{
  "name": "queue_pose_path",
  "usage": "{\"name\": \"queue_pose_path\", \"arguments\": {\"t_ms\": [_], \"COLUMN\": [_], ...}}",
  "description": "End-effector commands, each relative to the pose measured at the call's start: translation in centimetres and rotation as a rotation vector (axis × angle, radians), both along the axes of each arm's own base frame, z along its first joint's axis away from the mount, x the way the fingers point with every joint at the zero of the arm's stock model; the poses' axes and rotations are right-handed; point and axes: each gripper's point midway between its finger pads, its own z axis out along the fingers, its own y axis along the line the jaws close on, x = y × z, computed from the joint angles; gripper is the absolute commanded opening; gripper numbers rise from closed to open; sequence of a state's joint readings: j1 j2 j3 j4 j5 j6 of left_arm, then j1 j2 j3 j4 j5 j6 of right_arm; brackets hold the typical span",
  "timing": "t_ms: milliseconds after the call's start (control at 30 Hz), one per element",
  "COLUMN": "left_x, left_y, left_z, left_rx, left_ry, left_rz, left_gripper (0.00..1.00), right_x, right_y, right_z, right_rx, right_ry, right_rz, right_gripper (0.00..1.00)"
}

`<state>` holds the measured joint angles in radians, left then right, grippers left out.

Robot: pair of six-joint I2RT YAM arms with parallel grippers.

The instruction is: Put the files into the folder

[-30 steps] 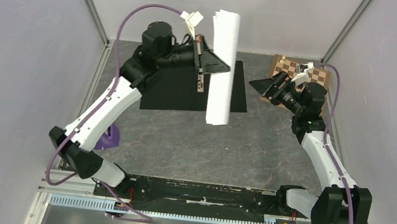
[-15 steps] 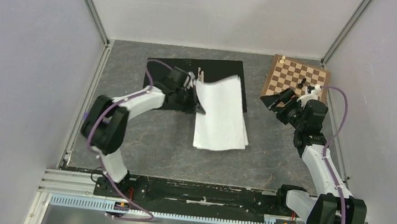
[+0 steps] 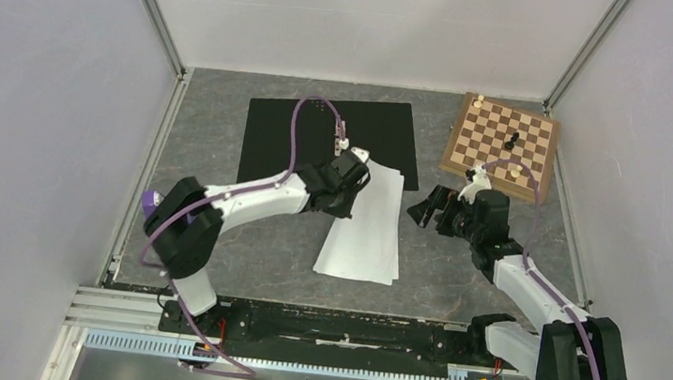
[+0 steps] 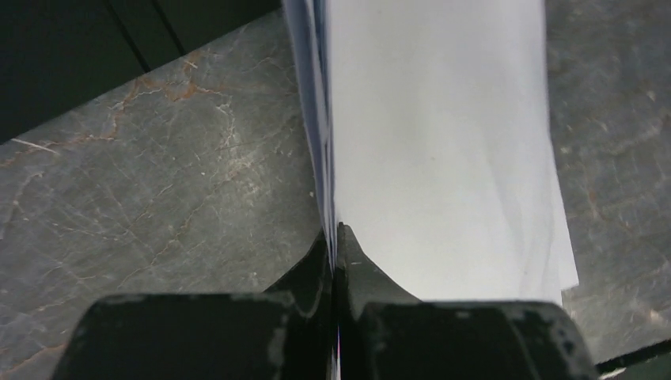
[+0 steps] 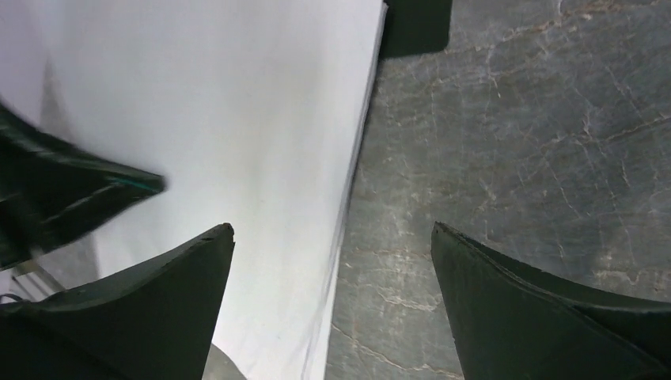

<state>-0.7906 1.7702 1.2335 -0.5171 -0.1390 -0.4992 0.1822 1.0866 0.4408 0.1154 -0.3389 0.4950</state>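
Files: stack pinched edge-on in my left tool, lying mostly on tabletop; open folder unfilled. Right tool: agape, empty.

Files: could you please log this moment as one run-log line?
left fingers: shut on files | right fingers: open, beside files | folder: open flat, files' far end overlapping it

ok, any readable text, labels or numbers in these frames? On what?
None readable in any view.
files: blank white, no print.
folder: plain black face showing, no label in view.
chessboard: squares only, no lettering visible.
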Motion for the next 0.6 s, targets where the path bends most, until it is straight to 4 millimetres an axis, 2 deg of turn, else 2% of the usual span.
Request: {"name": "queue_pose_path", "arguments": {"t_ms": [0,100,133,200,300,400,567], "left_x": [1.9,1.4,1.2,0.7,0.2,-0.1,-0.2], "left_y": [0.8,0.3,-0.2,-0.6,-1.0,-1.4,-1.8], "left_z": [5.2,7.1,8.2,8.9,9.1,9.1,9.9], "left_rx": [0.023,-0.083,-0.135,-0.196,-0.229,-0.251,-0.288], "left_ry": [-0.340,-0.455,-0.503,-0.569,-0.610,-0.625,-0.657], "left_rz": [-0.079,-0.150,-0.182,-0.239,-0.299,-0.335,-0.344], "left_gripper": [0.02,0.02,0.02,0.02,0.02,0.02,0.03], "right_x": [0.6,0.0,0.0,-0.1,-0.6,-0.7,-0.1], "right_y": [-0.3,0.8,1.1,1.5,1.9,2.8,3.7], "right_z": [-0.6,-0.8,-0.3,0.6,2.9,4.5,5.5], "right_rx": [-0.067,-0.013,0.011,0.056,0.135,0.199,0.278], "right_ry": [-0.119,-0.188,-0.227,-0.309,-0.464,-0.537,-0.581], "right_rz": [0.031,0.087,0.096,0.101,0.103,0.148,0.180], "right_gripper": [0.98,0.98,0.98,0.98,0.98,0.98,0.98]}}
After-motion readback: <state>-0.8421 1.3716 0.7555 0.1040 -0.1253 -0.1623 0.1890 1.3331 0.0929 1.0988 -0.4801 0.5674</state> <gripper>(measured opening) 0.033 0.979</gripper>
